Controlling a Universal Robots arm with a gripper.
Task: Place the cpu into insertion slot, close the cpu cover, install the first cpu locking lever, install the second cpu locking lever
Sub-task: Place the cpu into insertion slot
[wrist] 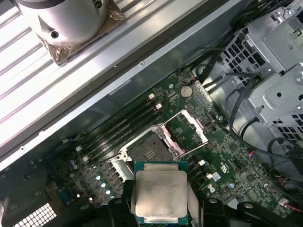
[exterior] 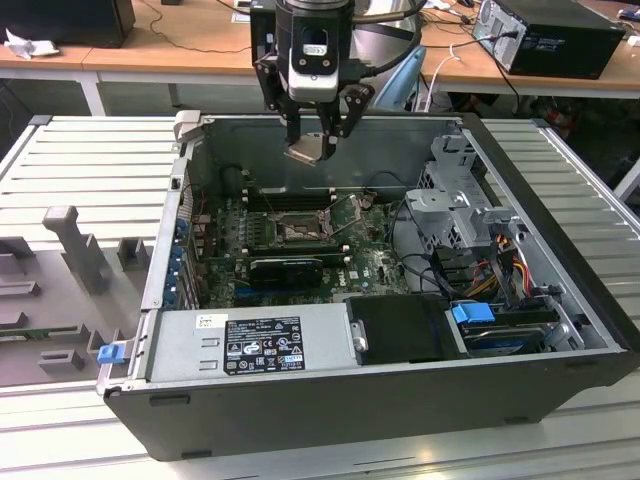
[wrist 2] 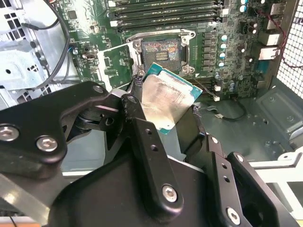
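Observation:
My gripper (exterior: pixel 312 140) hangs above the open computer case, shut on the cpu (exterior: pixel 305 150), which it holds by two opposite edges. The cpu (wrist 2: pixel 165 99) is a thin square chip with a pale metal top on a green base, also seen in the first wrist view (wrist: pixel 160 191). It is in the air, clear of the board. Below it lies the insertion slot (wrist 2: pixel 161 51) (wrist: pixel 147 151) (exterior: pixel 298 232), bare, with its contact field showing. The cpu cover (wrist: pixel 185 128) (wrist 2: pixel 115 66) stands swung open beside the slot.
Memory slots (wrist 2: pixel 165 14) run along one side of the slot. A coin cell (wrist: pixel 187 91) sits on the green board. The power supply (exterior: pixel 250 345), a black shroud (exterior: pixel 400 325), the drive cage (exterior: pixel 460 200) and cables (exterior: pixel 500 260) crowd the case.

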